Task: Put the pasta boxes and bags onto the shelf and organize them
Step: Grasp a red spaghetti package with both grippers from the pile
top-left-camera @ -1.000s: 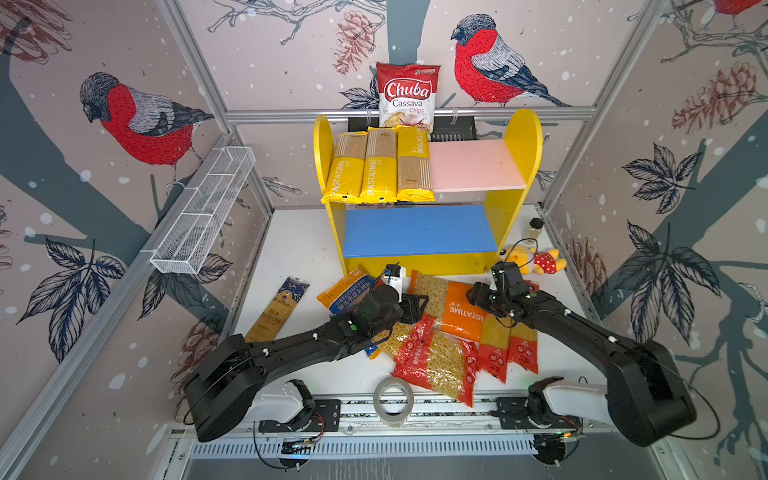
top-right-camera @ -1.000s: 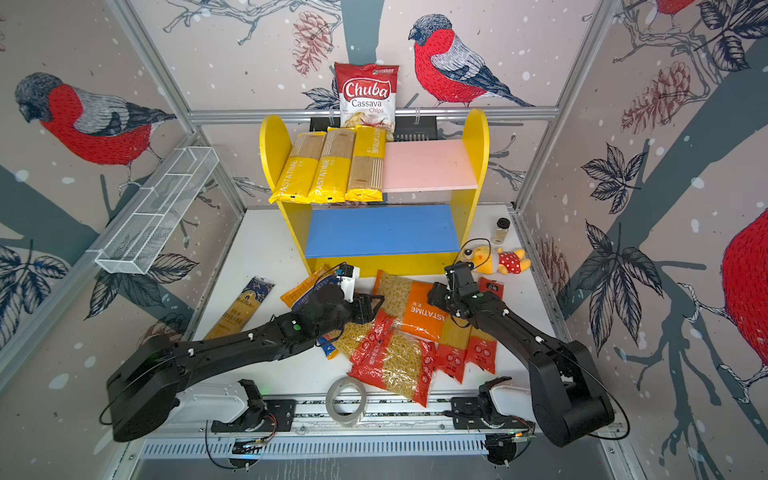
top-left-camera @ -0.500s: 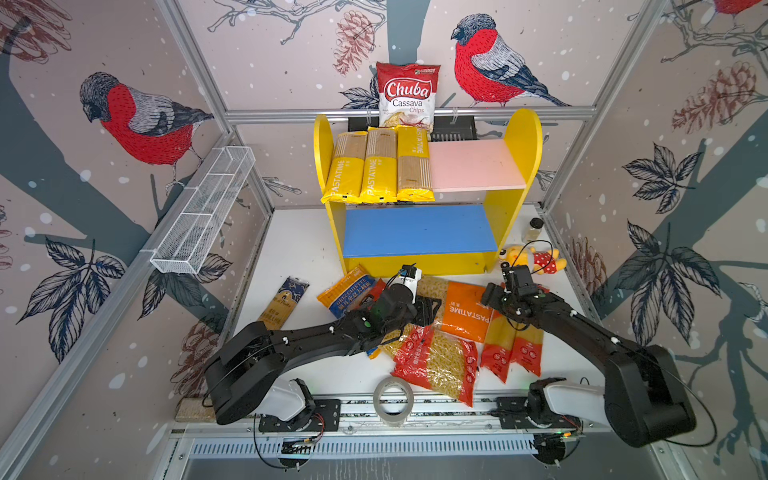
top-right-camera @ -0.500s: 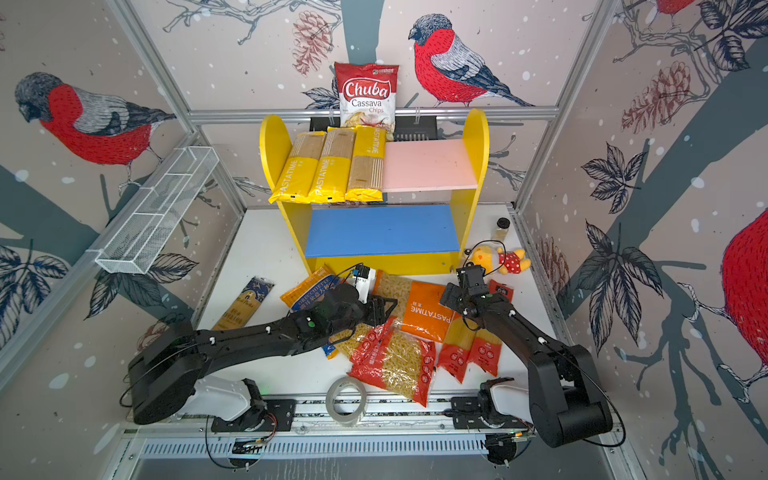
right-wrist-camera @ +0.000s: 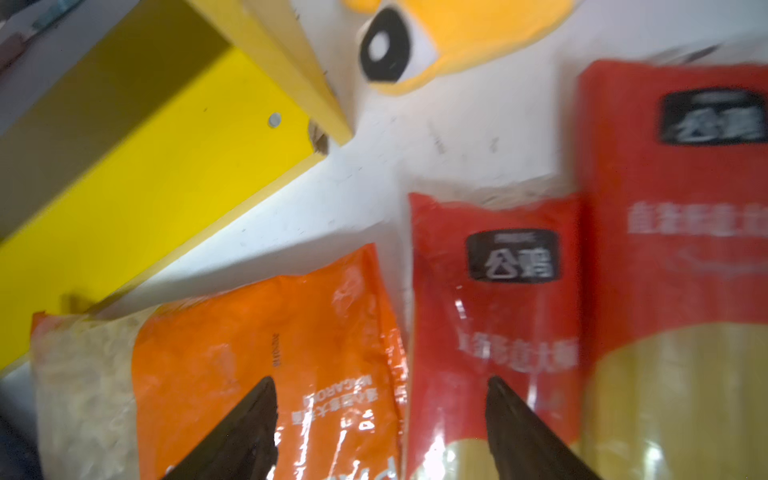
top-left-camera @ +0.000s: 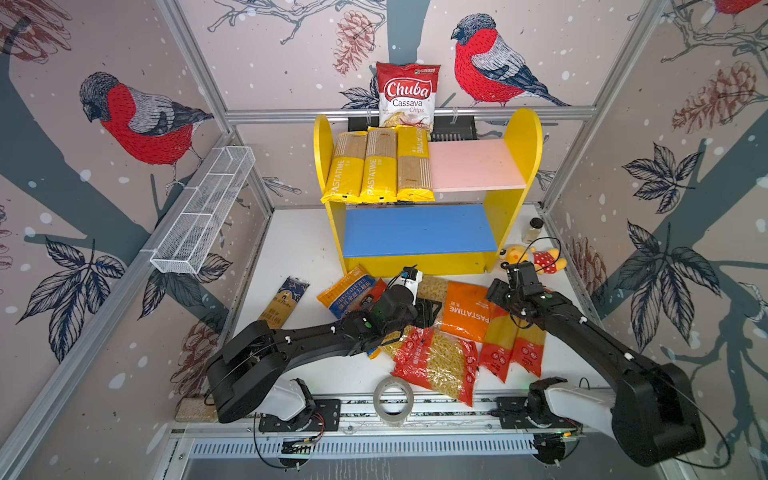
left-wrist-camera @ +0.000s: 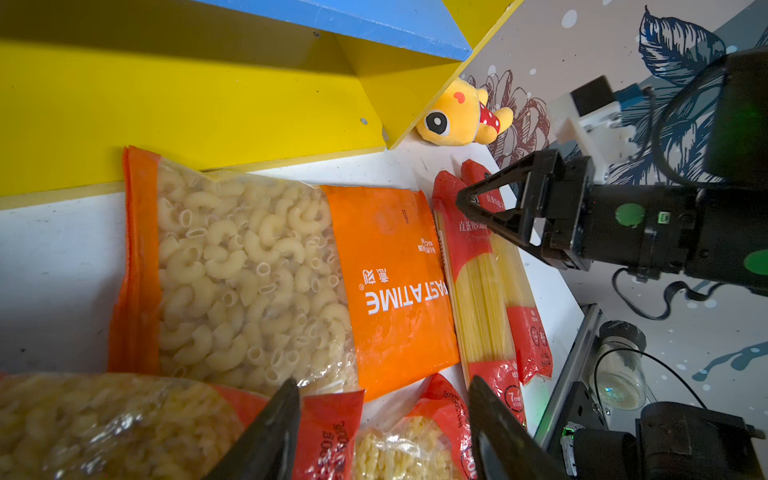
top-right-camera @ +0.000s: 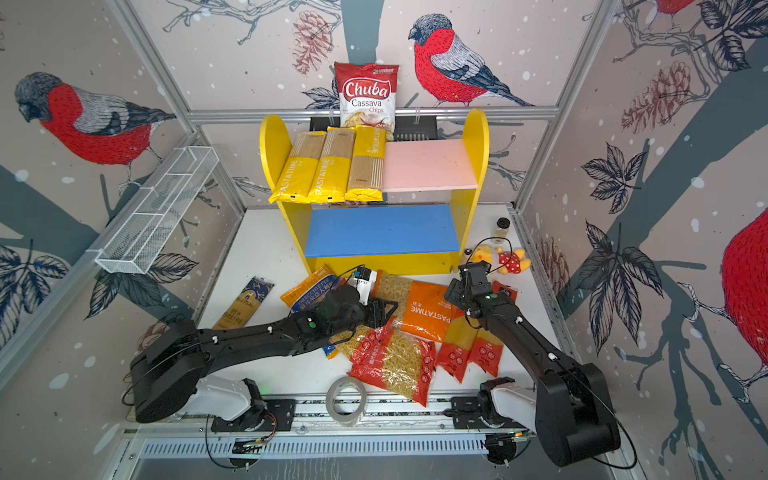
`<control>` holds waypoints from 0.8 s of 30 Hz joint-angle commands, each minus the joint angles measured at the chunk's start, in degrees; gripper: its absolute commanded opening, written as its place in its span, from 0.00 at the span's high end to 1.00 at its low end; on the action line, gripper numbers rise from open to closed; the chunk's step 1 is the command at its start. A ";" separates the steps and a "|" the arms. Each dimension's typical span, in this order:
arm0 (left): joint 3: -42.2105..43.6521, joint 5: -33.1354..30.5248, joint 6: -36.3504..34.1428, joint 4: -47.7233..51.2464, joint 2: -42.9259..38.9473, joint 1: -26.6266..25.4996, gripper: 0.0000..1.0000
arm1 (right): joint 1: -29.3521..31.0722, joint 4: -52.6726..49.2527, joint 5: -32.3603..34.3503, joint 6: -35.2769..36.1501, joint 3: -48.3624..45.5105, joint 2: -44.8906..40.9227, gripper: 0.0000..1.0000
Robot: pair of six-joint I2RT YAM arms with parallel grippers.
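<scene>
The shelf (top-left-camera: 490, 232) stands at the back with three yellow PASTATIME packs (top-left-camera: 378, 166) on the left half of its pink board; its blue board is bare. On the table in front lie an orange PASTATIME macaroni bag (top-left-camera: 465, 309), two red spaghetti packs (top-left-camera: 511, 345), a red macaroni bag (top-left-camera: 436, 365), a blue-orange bag (top-left-camera: 347, 291) and a navy-gold spaghetti pack (top-left-camera: 284, 301). My left gripper (left-wrist-camera: 382, 382) is open over the red short-pasta bags, beside the orange bag (left-wrist-camera: 390, 282). Open too, my right gripper (right-wrist-camera: 380, 380) hovers over the seam between the orange bag (right-wrist-camera: 257, 353) and a red spaghetti pack (right-wrist-camera: 498, 291).
A Chuba chips bag (top-left-camera: 407, 93) hangs behind the shelf. A white wire basket (top-left-camera: 203, 208) is fixed to the left wall. A yellow plush toy (top-left-camera: 536, 257) and a small jar (top-left-camera: 534, 228) sit right of the shelf. A tape roll (top-left-camera: 392, 401) lies at the front edge.
My left gripper has shifted only slightly rightward at the orange bag's left side. The right gripper stays at that bag's right edge; its arm has shifted slightly.
</scene>
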State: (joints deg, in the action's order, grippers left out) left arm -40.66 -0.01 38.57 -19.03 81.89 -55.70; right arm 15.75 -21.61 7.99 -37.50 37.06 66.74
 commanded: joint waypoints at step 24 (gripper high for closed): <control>0.12 1.41 -0.51 -4.37 0.35 -0.20 0.37 | -2.68 6.98 -2.72 -3.73 -7.05 3.07 0.66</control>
State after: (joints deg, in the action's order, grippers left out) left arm -40.36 1.34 38.57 -20.86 82.19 -55.86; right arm 12.84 -14.22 8.95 -39.79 29.93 72.03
